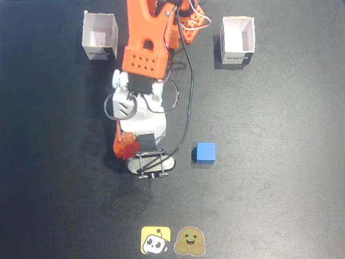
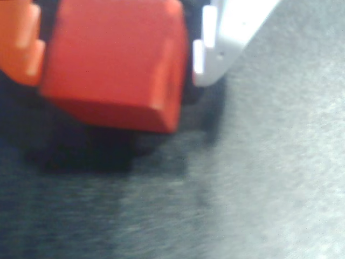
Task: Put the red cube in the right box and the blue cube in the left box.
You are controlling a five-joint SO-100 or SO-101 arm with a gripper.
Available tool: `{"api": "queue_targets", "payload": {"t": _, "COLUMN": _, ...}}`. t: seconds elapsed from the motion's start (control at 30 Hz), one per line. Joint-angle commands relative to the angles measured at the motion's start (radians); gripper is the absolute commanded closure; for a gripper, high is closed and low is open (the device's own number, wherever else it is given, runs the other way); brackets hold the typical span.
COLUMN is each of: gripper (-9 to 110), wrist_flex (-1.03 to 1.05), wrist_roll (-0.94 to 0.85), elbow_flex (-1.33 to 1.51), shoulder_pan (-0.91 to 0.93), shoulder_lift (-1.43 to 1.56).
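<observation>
The red cube (image 2: 113, 65) sits between the orange finger (image 2: 21, 43) and the white finger (image 2: 221, 43) of the gripper (image 1: 128, 148), which looks clenched on it; in the wrist view the cube appears lifted just off the dark table (image 2: 259, 189), with its shadow below. It looks small, stiff and light, with plain flat faces, so a squeeze on two opposite faces should hold, though smooth sides may slip if the grip is off-centre. In the fixed view the blue cube (image 1: 205, 152) lies on the table near the gripper, to its right and apart from it. The two white boxes stand well away at the top, one at left (image 1: 99, 36) and one at right (image 1: 237, 40), either side of the arm (image 1: 148, 48). Nothing blocks the way to either; only the arm's loose cable (image 1: 188, 97) hangs nearby.
</observation>
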Motion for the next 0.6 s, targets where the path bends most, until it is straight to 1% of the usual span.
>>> {"api": "queue_targets", "payload": {"t": 0.0, "gripper": 80, "wrist_flex": -0.037, "wrist_roll": 0.009, "elbow_flex": 0.005, "shoulder_pan": -0.006, "shoulder_lift": -0.003}}
{"api": "queue_targets", "payload": {"t": 0.37, "gripper": 91, "wrist_flex": -0.057, "wrist_roll": 0.003, "elbow_flex": 0.032, "shoulder_pan": 0.008, "shoulder_lift": 0.003}}
{"api": "queue_targets", "payload": {"t": 0.47, "gripper": 92, "wrist_flex": -0.028, "wrist_roll": 0.011, "elbow_flex": 0.032, "shoulder_pan": 0.009, "shoulder_lift": 0.052}}
{"api": "queue_targets", "payload": {"t": 0.57, "gripper": 91, "wrist_flex": 0.048, "wrist_roll": 0.02, "elbow_flex": 0.014, "shoulder_pan": 0.009, "shoulder_lift": 0.137}}
